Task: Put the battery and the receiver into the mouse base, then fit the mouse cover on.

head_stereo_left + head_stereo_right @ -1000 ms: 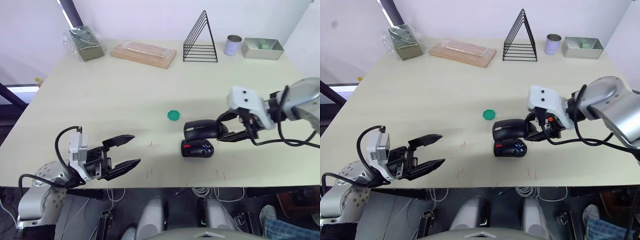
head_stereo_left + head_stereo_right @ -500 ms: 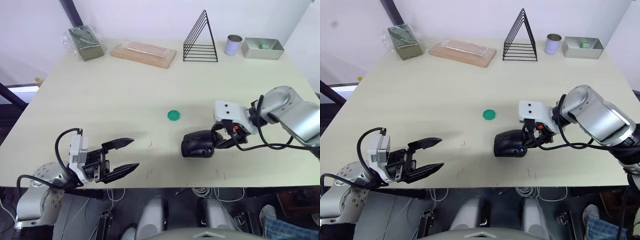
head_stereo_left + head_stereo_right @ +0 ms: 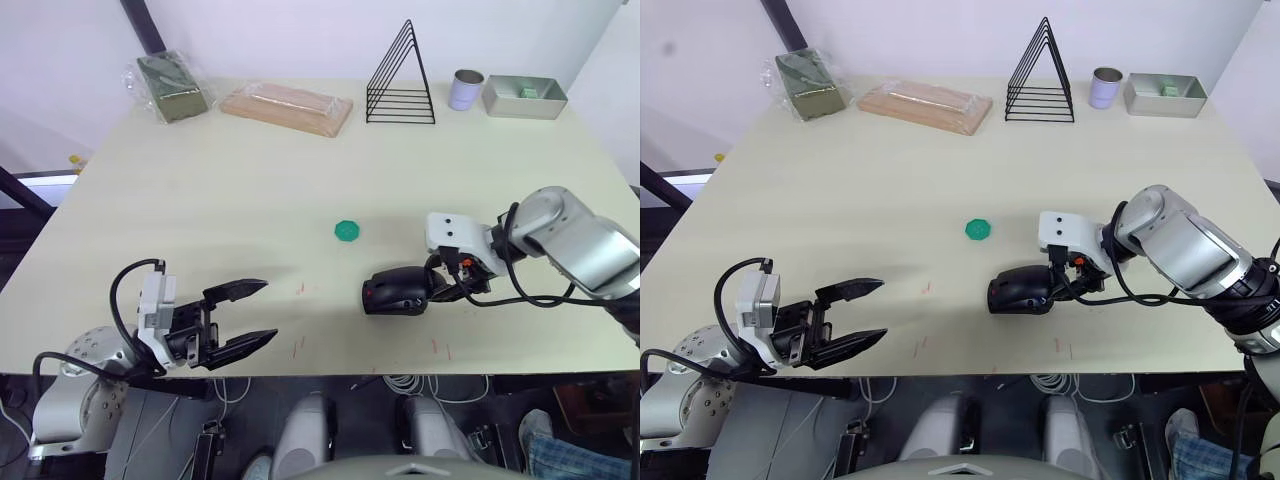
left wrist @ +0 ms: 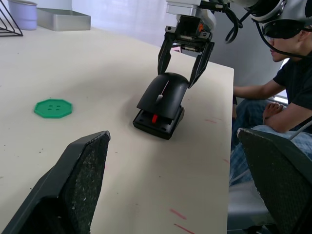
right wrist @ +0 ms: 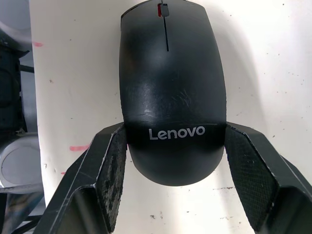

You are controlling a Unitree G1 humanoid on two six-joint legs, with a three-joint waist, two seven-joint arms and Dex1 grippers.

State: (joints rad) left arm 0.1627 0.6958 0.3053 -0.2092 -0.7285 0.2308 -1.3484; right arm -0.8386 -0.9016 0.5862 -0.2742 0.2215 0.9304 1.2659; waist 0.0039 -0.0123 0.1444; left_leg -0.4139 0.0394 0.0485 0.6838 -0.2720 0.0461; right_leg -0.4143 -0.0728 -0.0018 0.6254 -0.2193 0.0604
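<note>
On the pale worktop [image 3: 200, 190], the mouse cover [image 5: 171, 83] is sitting atop the mouse base [image 4: 158, 122], gripped by the right gripper [image 5: 173, 161]. The left gripper [image 3: 245, 318] is hovering open, well apart. Final step: pressing the cover flush, then releasing.

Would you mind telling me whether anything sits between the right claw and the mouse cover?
Nothing visible does. The right claw has the rear end of the mouse cover between its two fingers, with the cover lying on the mouse base.
</note>
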